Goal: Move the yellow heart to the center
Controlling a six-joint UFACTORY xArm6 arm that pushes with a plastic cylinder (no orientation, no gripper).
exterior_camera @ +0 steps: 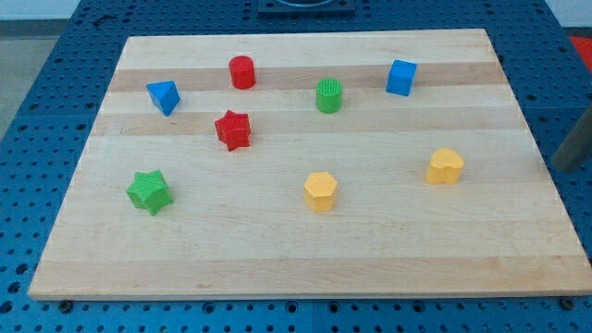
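target: I'm reading the centre as the bare wood of the board [305, 153], right of the red star [232, 129] and just above the yellow hexagon [320, 191].
path: the lane from there to the yellow heart [445, 166] is looking free of blocks; the green cylinder [328, 95] and blue cube [400, 78] are sitting well above it.
approach: my tip [565, 167] is showing blurred at the view's right edge, at or just past the board's rim, well apart from the heart and touching no block.
push: I'm judging it best to come onto the heart's right face, then push left and a shade toward the view's top.
risk: hitting off-centre is likely to spin the heart toward the hexagon, so I'm keeping the line through its middle.
jaws: none on this rig, just a bare rod, holding nothing.
heart position: sitting on the right half of the board, below the blue cube and right of the hexagon, standing clear of everything.
heart look: showing as a small yellow block with a rounded top edge, flat on the wood.
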